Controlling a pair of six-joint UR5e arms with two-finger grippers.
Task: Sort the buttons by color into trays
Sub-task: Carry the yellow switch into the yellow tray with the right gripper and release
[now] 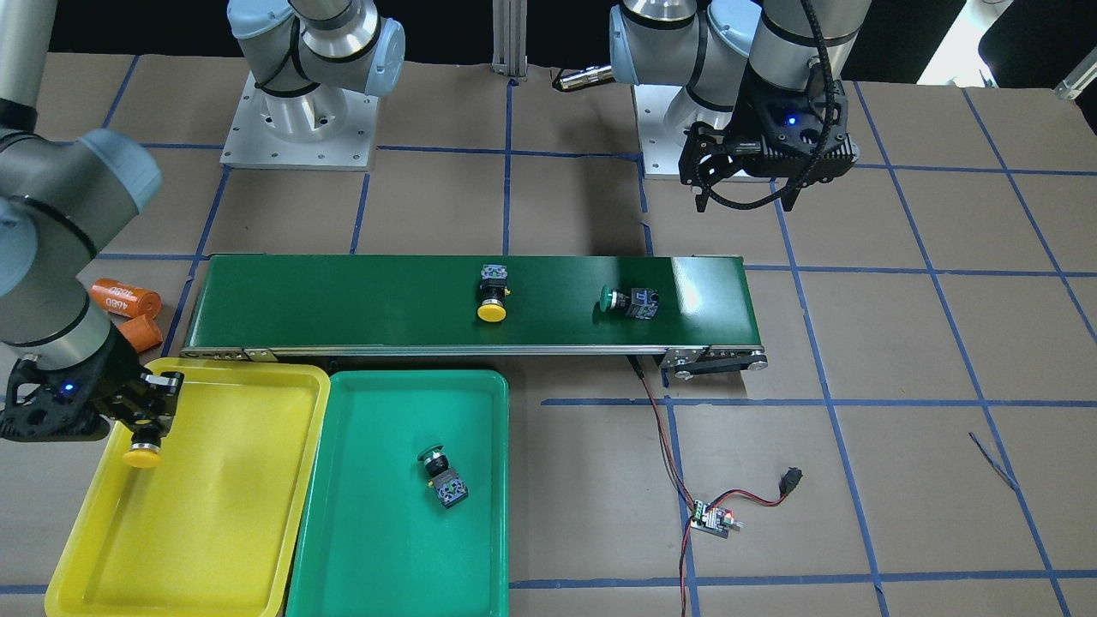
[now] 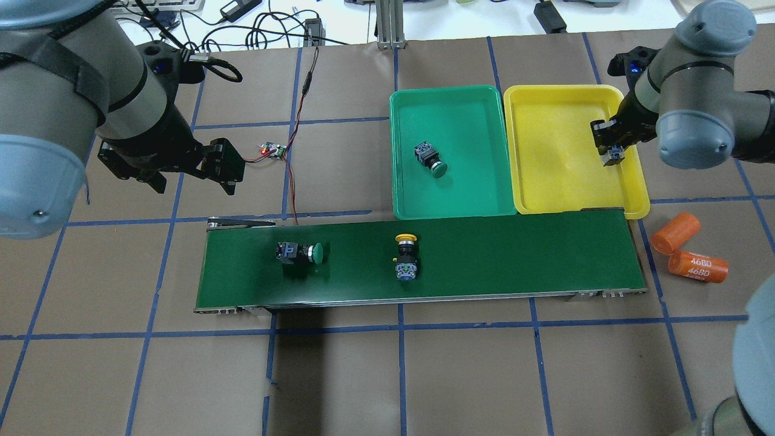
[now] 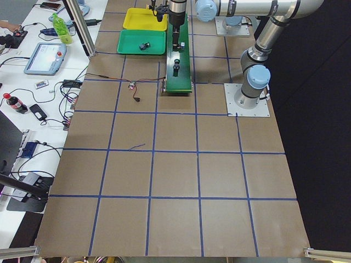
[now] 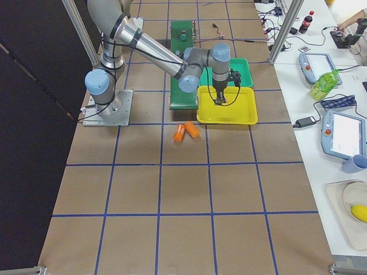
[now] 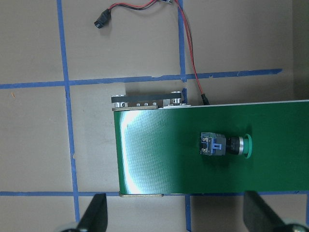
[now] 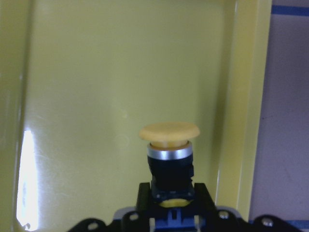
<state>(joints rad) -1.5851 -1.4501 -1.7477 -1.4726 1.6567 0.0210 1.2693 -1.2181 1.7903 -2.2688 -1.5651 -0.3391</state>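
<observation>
Closest to the right wrist camera, low in the middle of its frame, sits a small push-button (image 6: 169,162) with a round yellow mushroom cap and a black body. It is clamped by its body between the two black fingers (image 6: 144,198) of the right gripper (image 6: 169,215), which are closed narrowly on it. The cap points away from the camera toward the floor of the shallow bright yellow plastic tray (image 6: 96,96), close to the tray's wall at the right of that frame; whether the cap touches the floor I cannot tell. In the front-facing view the right arm (image 1: 60,214) comes in from the left edge, bent at the elbow, with its wrist turned down over the upper left corner of the yellow tray. The left arm (image 1: 771,51) stands at the upper right of the same view, its wrist also pointing down at the brown table (image 1: 943,386), beyond the right end of the long dark-green conveyor belt (image 1: 343,300). The left gripper (image 1: 744,193) is spread wide and holds nothing. On the belt, a second yellow-capped button (image 1: 493,296) lies near the middle of the frame, and a green-capped button (image 1: 628,302) lies on its side a little to the right of it, below and left of the left gripper and well apart from it. Another green-capped one (image 1: 443,476) lies on its side in the shallow green plastic tray (image 1: 377,548), which sits just beside the yellow tray, on its right.
</observation>
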